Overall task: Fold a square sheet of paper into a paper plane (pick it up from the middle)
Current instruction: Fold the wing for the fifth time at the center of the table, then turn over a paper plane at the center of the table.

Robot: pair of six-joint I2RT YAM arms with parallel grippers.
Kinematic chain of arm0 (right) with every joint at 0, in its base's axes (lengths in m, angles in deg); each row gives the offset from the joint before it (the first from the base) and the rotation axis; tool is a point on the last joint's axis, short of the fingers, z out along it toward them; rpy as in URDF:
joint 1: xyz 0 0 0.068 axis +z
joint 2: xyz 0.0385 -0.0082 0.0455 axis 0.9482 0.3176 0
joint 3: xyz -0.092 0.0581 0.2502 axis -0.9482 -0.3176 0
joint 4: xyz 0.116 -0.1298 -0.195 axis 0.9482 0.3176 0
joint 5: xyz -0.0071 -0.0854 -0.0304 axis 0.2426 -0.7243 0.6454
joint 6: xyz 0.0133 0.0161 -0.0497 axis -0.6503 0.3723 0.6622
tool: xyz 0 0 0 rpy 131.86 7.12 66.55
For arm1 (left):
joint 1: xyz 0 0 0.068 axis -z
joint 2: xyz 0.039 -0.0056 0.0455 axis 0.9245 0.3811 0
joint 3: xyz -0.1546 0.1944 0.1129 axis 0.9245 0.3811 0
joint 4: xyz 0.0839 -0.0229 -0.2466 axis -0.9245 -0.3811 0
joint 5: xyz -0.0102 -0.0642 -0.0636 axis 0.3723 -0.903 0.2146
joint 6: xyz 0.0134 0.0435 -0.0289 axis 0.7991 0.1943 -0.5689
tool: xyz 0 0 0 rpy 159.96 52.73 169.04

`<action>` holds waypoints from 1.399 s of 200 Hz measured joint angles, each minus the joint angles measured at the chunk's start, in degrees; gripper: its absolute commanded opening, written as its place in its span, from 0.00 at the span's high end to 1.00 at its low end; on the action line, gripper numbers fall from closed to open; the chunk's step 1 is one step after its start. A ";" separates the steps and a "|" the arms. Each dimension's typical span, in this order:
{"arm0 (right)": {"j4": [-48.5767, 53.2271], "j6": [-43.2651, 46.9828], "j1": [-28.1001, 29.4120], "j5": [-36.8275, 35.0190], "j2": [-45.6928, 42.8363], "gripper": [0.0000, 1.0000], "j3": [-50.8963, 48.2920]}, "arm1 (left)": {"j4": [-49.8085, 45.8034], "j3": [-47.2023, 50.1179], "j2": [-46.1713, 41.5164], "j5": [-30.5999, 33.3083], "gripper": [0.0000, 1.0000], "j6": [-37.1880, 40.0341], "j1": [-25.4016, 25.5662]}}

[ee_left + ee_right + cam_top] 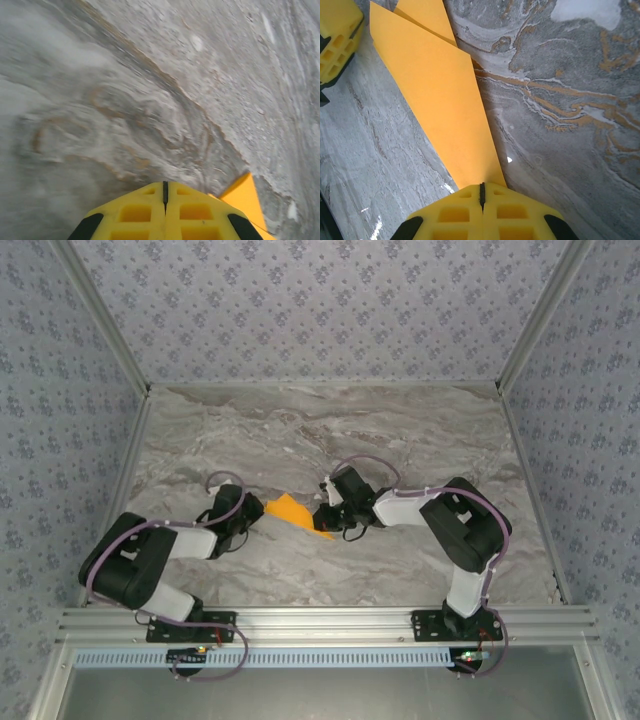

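The orange sheet of paper (290, 511) lies folded into a long, narrow tapered shape on the marble table, between the two grippers. In the right wrist view the paper (440, 100) shows two layers at its far end, and its narrow end runs under my right gripper (481, 187). That gripper is shut, its yellow tips resting on top of the flat paper. My left gripper (165, 186) is shut with nothing in it, over bare table. A corner of the paper (245, 200) lies just to its right. From above, the left gripper (260, 509) sits at the paper's left end and the right gripper (323, 519) at its right end.
The marble table (330, 430) stretches open behind the grippers. Patterned walls with metal frame posts close it in at the back and both sides. An aluminium rail (330, 622) with both arm bases runs along the near edge.
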 measured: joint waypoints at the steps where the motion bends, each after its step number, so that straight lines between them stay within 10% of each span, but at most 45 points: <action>1: 0.00 0.02 0.00 0.00 0.00 1.00 0.02 | -0.17 0.02 -0.11 -0.02 0.93 0.09 -0.04; 66: 1.14 0.00 0.09 0.09 0.17 1.00 0.74 | -8.83 -3.61 -8.87 -4.55 0.90 5.92 3.56; 153: 1.11 -0.07 0.20 -0.15 0.17 1.00 0.72 | -7.89 -12.26 8.17 -10.19 0.92 7.43 11.32; 227: 0.48 -0.87 0.92 -0.81 0.07 1.00 0.68 | -2.86 -8.00 7.21 -10.14 0.90 5.18 5.55; 280: 3.23 -2.40 0.94 -1.60 -1.44 0.84 0.70 | -13.31 -4.42 -3.37 -5.22 0.70 7.34 -1.14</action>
